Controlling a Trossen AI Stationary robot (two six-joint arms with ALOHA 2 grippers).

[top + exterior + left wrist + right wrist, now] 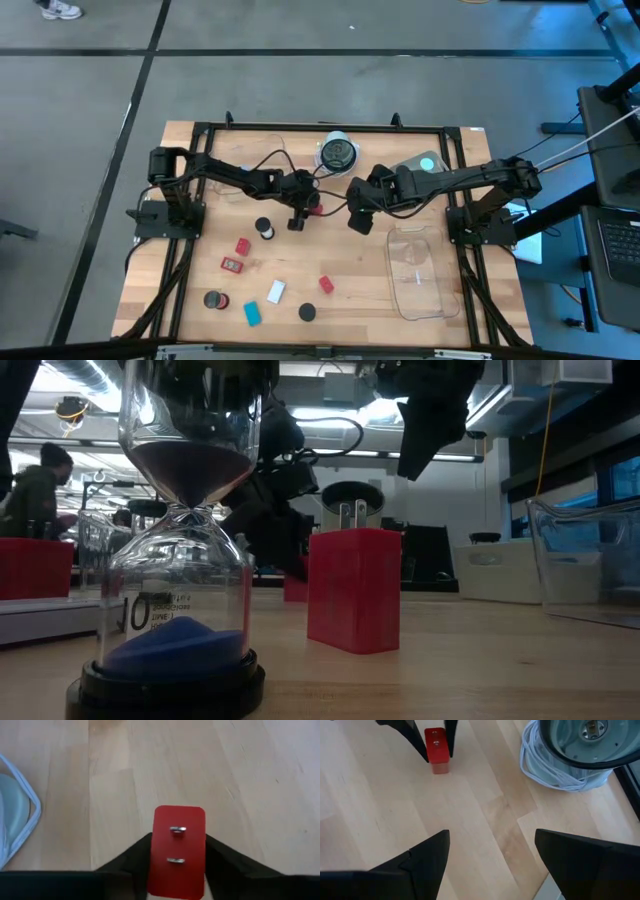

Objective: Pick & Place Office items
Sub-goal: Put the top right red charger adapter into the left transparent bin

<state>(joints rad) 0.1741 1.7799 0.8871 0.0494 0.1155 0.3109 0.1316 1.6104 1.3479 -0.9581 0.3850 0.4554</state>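
Plug prongs glint on the red block (pixel 177 852) that sits between the left pincer's (pixel 176 865) dark fingers (pixel 131 860) in the left wrist view — both fingers press its sides, the block resting on the pale wooden desk (pixel 250 780). In the high view this grip lies just below frame centre. The right pincer (pixel 358 215) hovers right of it, fingers spread wide, holding nothing. Other office items (pixel 262 290) — red, white and blue blocks, black discs — lie scattered in the lower left of centre. A clear tray (pixel 414 270) occupies the lower right.
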